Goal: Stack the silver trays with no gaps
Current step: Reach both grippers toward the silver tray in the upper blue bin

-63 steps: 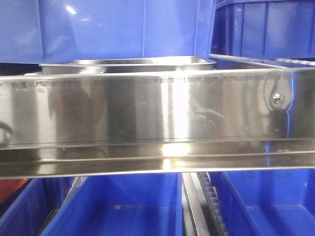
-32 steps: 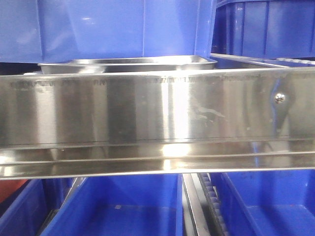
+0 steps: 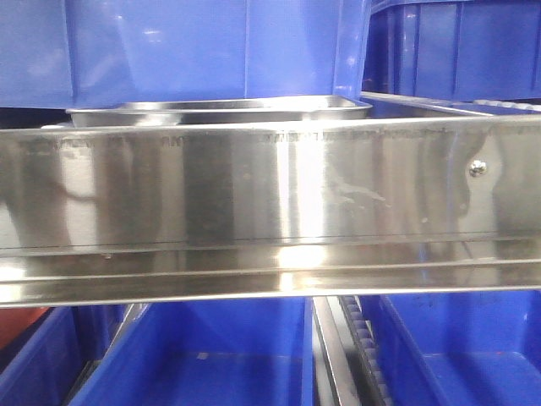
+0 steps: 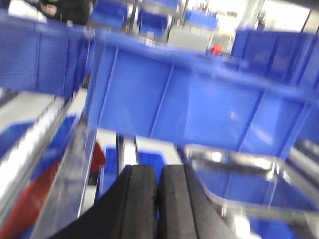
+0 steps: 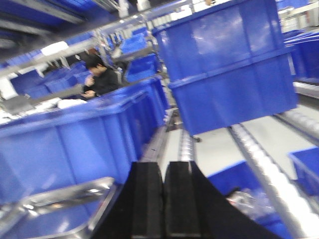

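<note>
A silver tray (image 3: 220, 111) lies on the shelf behind the steel shelf rail (image 3: 270, 182), only its rim showing under a blue bin (image 3: 211, 51). In the left wrist view the tray (image 4: 239, 172) sits to the right of my left gripper (image 4: 158, 172), which is shut with nothing between its black fingers. The right wrist view shows the tray's corner (image 5: 55, 206) at the lower left, beside my right gripper (image 5: 164, 169), which is also shut and empty. Both wrist views are blurred. Neither gripper touches the tray.
Blue bins (image 3: 456, 51) crowd the shelf behind and beside the tray, and more (image 3: 211, 355) stand on the level below. Roller tracks (image 5: 259, 164) run to the right of my right gripper. A person (image 5: 99, 79) sits far back.
The front view hardly differs: the tray stays put, and only the dark reflections on the shelf rail near the screw and at the left have shifted.
</note>
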